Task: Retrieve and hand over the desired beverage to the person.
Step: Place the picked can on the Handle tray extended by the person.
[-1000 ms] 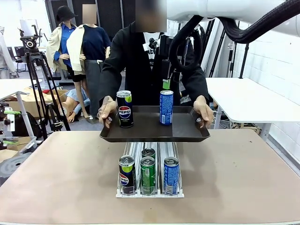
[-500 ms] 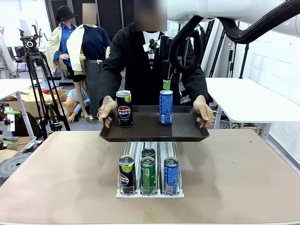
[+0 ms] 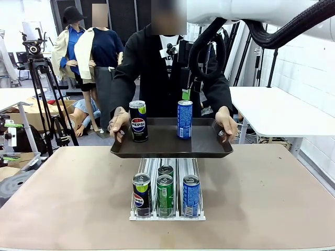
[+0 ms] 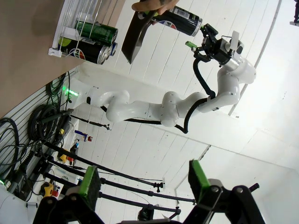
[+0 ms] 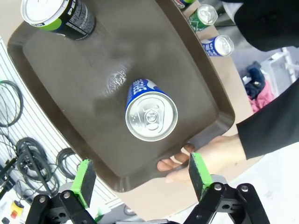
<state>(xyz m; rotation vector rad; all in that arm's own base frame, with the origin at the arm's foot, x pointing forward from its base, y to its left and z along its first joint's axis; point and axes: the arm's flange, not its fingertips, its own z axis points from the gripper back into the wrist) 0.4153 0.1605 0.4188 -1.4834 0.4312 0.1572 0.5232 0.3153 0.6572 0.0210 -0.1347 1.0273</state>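
The person (image 3: 157, 68) in a black jacket holds a dark tray (image 3: 162, 144) with both hands over the table's far edge. A black Pepsi can (image 3: 138, 121) and a blue can (image 3: 184, 120) stand upright on it. My right gripper (image 5: 142, 172) hangs open above the tray (image 5: 93, 65), looking down on the blue can's top (image 5: 151, 115), with the black can (image 5: 51, 14) farther off. One of the person's hands (image 5: 205, 158) grips the tray rim near the gripper. My left gripper (image 4: 144, 181) is open and holds nothing, pointing level across towards the right arm.
A white can rack (image 3: 166, 209) sits mid-table with a black Pepsi can (image 3: 141, 194), a green can (image 3: 165, 195) and a blue can (image 3: 191, 195) at its front, and another can behind. The right arm (image 3: 251, 13) spans the top. A tripod (image 3: 39, 78) stands back left.
The tray with its two cans has drifted slightly to the left in the person's hands. The arm overhead has not visibly moved.
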